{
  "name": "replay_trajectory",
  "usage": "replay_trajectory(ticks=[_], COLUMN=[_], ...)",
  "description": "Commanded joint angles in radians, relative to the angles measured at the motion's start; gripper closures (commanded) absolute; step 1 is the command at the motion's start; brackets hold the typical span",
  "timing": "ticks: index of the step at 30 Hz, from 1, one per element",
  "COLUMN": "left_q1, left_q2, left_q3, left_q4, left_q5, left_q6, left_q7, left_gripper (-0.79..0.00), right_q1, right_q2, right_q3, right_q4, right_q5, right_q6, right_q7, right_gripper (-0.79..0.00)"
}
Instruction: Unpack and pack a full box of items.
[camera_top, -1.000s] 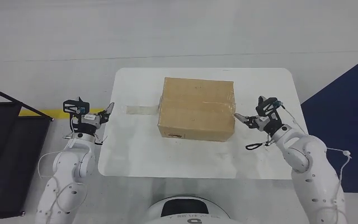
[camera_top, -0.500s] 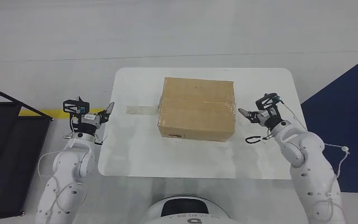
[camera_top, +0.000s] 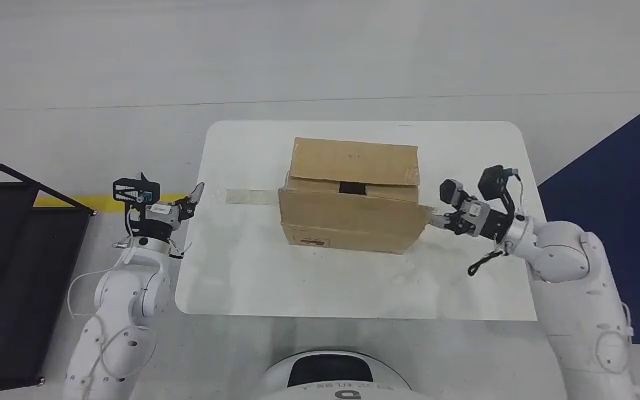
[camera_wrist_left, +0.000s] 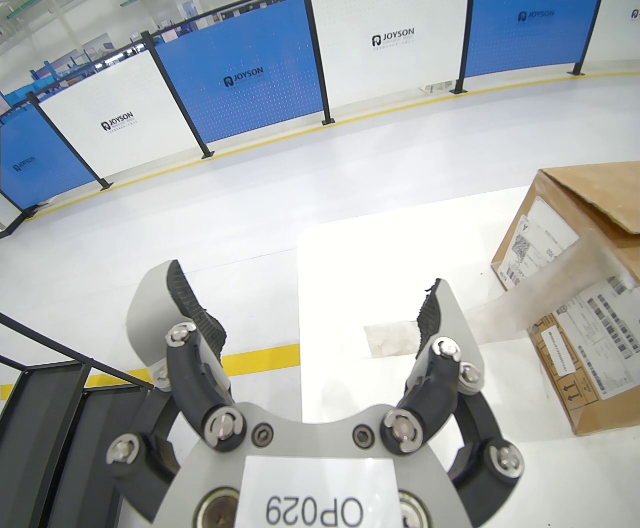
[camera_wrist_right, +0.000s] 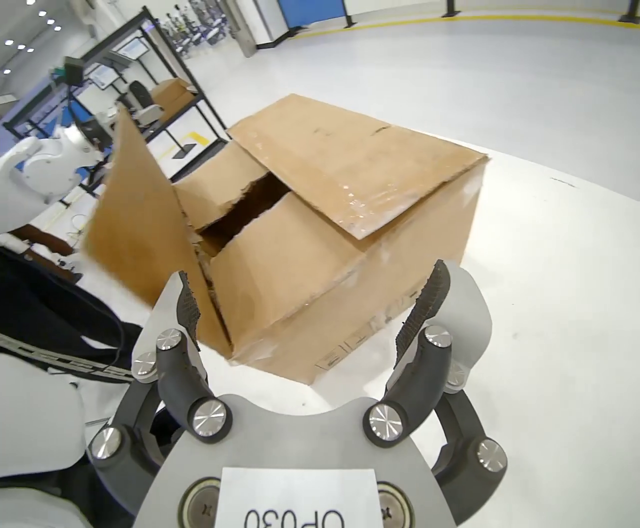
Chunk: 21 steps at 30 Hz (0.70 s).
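Observation:
A brown cardboard box (camera_top: 350, 165) stands mid-table, its side carrying shipping labels (camera_wrist_left: 575, 310). Its long near flap (camera_top: 345, 208) is tilted up, and a dark gap shows between the inner flaps (camera_wrist_right: 250, 200). My right gripper (camera_top: 437, 215) is open at the box's right end; in the right wrist view (camera_wrist_right: 310, 275) one fingertip (camera_wrist_right: 185, 295) sits by the raised flap's (camera_wrist_right: 135, 220) lower corner. My left gripper (camera_top: 192, 198) is open and holds nothing at the table's left edge, apart from the box (camera_wrist_left: 305, 285). A strip of clear tape (camera_wrist_left: 540, 295) hangs off the box's left end.
The white table (camera_top: 480, 280) has bare room in front of and to both sides of the box. The tape strip (camera_top: 250, 195) lies leftward across it. A black rack (camera_top: 25, 270) stands on the floor to the left, a blue panel (camera_top: 600, 170) to the right.
My right gripper moved in at the box's right end, and the near top flap came up, opening a dark gap along the seam. The left arm stayed still.

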Motion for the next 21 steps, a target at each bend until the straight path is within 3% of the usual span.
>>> replay_trajectory(ticks=[1, 6, 12, 18, 21], left_q1=[0.000, 0.000, 0.000, 0.000, 0.000], left_q2=[0.000, 0.000, 0.000, 0.000, 0.000], left_q3=[0.000, 0.000, 0.000, 0.000, 0.000], left_q4=[0.000, 0.000, 0.000, 0.000, 0.000], left_q5=[0.000, 0.000, 0.000, 0.000, 0.000], left_q6=[0.000, 0.000, 0.000, 0.000, 0.000], left_q7=[0.000, 0.000, 0.000, 0.000, 0.000], left_gripper=[-0.785, -0.785, -0.785, -0.785, -0.785], right_q1=[-0.016, -0.071, -0.115, -0.129, -0.125], right_q2=[0.008, 0.024, 0.035, 0.029, 0.027], right_q3=[0.006, -0.015, -0.029, -0.069, -0.086], right_q4=[-0.023, -0.103, -0.178, -0.202, -0.187], right_q5=[0.026, -0.034, -0.225, -0.486, -0.547], right_q6=[-0.021, -0.034, 0.016, 0.141, 0.182], right_q7=[0.034, 0.086, 0.102, -0.001, -0.060], right_gripper=[-0.785, -0.785, -0.785, -0.785, -0.785])
